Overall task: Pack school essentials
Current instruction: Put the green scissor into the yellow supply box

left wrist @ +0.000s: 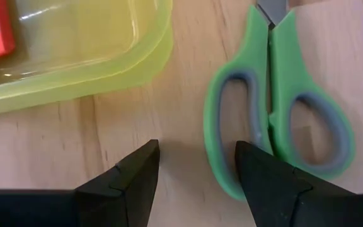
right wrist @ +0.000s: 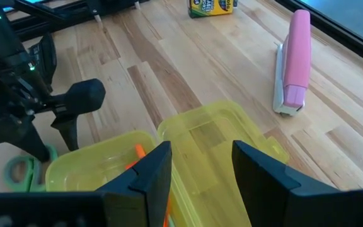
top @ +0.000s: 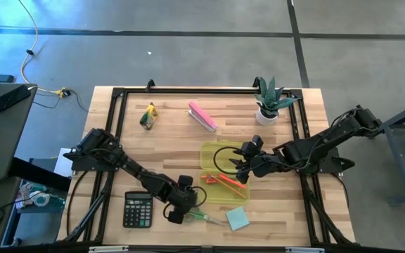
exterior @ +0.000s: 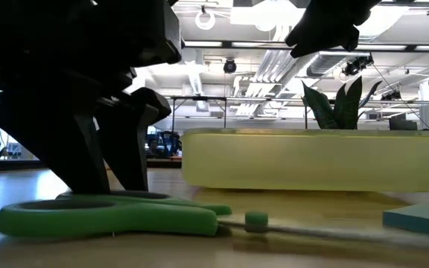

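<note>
The scissors point(left wrist: 276, 107) lie flat on the table point(top: 174, 140) near its front edge, just beside the yellow box point(top: 223, 165) and between the calculator point(top: 138, 209) and the blue note pad point(top: 237, 218). In my left wrist view their green handles sit closed together, with one grey-lined loop just at one finger point(left wrist: 276, 180) of the left gripper point(left wrist: 197, 173). That gripper's jaws are spread and hold nothing; bare wood shows between them. In the low view I see the left gripper point(exterior: 106, 160) standing right at the scissors' handle point(exterior: 110, 216), its fingers reaching down to the table, and the blades run toward the note pad point(exterior: 423, 218).

The box is translucent and open, and I can see orange-red pens point(top: 225, 180) lying in its front part. Its lid point(right wrist: 222, 135) lies just behind it, touching or overlapping it. The right gripper point(right wrist: 200, 167) hovers over box and lid, jaws spread, empty. In the high view it point(top: 243, 167) sits at the box's right edge.

Farther back on the table lie the pink stapler point(top: 202, 117), a small crayon box point(top: 148, 115) and, at the back right corner, a potted plant point(top: 271, 102).
</note>
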You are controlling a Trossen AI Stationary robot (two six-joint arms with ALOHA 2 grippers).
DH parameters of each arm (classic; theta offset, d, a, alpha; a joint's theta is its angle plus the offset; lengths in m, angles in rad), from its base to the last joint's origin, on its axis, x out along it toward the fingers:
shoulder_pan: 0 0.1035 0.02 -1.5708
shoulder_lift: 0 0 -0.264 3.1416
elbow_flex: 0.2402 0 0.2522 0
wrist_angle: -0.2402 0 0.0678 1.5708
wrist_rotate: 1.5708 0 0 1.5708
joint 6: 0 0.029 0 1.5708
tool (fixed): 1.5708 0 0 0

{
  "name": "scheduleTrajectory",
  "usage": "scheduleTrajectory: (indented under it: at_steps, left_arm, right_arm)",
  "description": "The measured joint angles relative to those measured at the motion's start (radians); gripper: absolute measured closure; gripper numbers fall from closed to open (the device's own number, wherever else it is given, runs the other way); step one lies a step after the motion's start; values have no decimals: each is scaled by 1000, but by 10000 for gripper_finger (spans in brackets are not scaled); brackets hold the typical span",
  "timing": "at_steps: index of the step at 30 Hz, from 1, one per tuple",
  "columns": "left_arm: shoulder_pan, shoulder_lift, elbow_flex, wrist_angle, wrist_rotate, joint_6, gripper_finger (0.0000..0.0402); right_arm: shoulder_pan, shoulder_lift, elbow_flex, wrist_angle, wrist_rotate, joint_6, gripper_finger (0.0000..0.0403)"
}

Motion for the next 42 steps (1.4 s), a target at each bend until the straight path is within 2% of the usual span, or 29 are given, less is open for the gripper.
scheduleTrajectory:
  at_steps: [8, 19, 23, 42]
  left_arm:
    - [8, 0, 0, -9, 29, -26, 215]
    - [8, 1, 0, -13, 37, -45, 349]
    - [8, 1, 0, -14, 37, -45, 382]
    - [-31, -35, -5, -50, 8, -72, 384]
  right_arm:
    - [0, 0, 0, -5, 0, 0, 245]
    - [0, 0, 0, -5, 0, -1, 245]
    - [0, 0, 0, -9, 0, 0, 245]
    - [0, 0, 0, -13, -3, 0, 245]
